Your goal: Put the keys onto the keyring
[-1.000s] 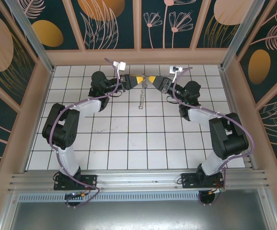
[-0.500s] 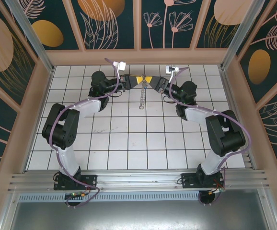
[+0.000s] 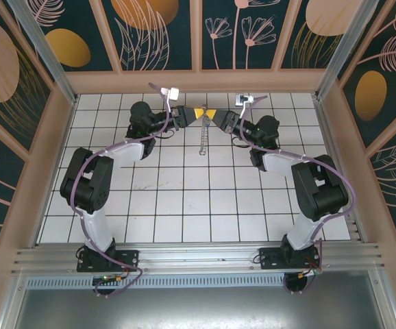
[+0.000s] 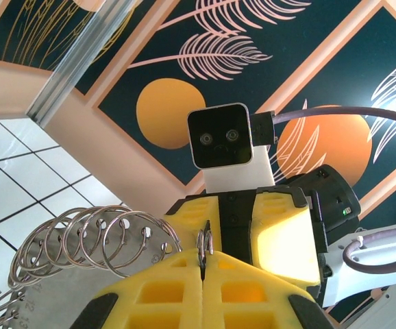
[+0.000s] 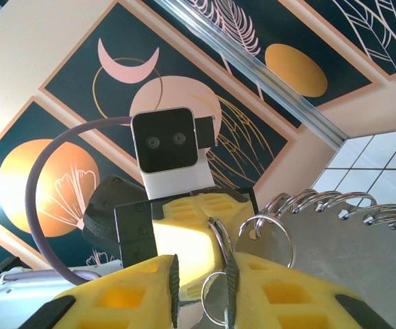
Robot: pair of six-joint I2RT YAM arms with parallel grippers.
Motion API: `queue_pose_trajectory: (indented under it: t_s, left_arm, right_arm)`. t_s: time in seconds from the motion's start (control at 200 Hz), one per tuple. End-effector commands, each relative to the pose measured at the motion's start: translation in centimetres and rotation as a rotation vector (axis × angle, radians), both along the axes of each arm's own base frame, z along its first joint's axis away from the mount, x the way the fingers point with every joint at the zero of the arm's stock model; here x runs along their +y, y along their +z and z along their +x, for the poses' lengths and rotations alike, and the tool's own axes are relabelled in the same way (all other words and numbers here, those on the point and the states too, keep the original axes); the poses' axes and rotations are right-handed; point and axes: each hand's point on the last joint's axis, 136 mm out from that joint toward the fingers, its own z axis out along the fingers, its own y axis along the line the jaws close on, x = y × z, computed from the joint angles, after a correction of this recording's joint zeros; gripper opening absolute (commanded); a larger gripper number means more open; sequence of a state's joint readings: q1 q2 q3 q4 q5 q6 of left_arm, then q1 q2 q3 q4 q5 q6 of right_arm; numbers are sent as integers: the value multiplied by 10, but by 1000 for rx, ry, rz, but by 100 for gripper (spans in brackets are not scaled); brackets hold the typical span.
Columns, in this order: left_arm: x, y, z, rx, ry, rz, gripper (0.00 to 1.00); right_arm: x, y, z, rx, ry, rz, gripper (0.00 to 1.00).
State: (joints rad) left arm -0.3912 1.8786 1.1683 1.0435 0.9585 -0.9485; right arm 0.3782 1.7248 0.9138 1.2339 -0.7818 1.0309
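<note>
Now: grippers nose to nose at the far middle of the tiled table [image 3: 184, 199]

Since a second ago the right arm [image 3: 301, 178] has swung in leftward; the left arm [image 3: 109, 164] is unmoved. The keyring [image 3: 202, 140] — a string of silver rings [image 4: 81, 233] — sits where it did. It starts under the meeting fingertips and runs straight toward the near edge, long axis far-to-near. Cannot tell if it hangs or lies flat.

On the left gripper [image 3: 196, 114] the yellow pads [image 4: 253, 288] are pressed together on one thin ring. On the right gripper [image 3: 213, 114] the jaws are narrower than before, with a gap between them. One ring stands in that gap; cannot tell if it is pinched. Beside it, more rings thread a punched metal plate [image 5: 349, 260].
</note>
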Motion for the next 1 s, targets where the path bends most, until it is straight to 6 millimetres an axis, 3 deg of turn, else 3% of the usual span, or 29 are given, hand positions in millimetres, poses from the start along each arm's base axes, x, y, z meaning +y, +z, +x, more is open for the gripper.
queue_pose_trajectory:
  t_s: [0.0,0.22,0.35,0.555,0.851,0.911,0.991]
  left_arm:
    - [-1,16,-3,-52,-10,-27,0]
    - [0,16,-5,-53,-16,-27,0]
    - [-1,14,-6,-51,-17,-25,0]
    - [-1,13,-4,-49,-15,-17,0]
    - [-2,10,-2,-47,-10,-2,0]
    - [-2,8,-2,-46,-7,4,0]
    - [-2,6,-1,-46,-1,12,0]
  right_arm:
    - [10,14,-3,-55,25,19,25]
    - [12,12,3,-45,25,17,16]
    - [14,12,5,-45,26,15,24]
    - [19,8,12,-32,9,-18,22]
    - [22,3,16,-31,0,-53,0]
    - [23,4,16,-33,1,-57,1]
    - [24,6,15,-45,11,-58,17]
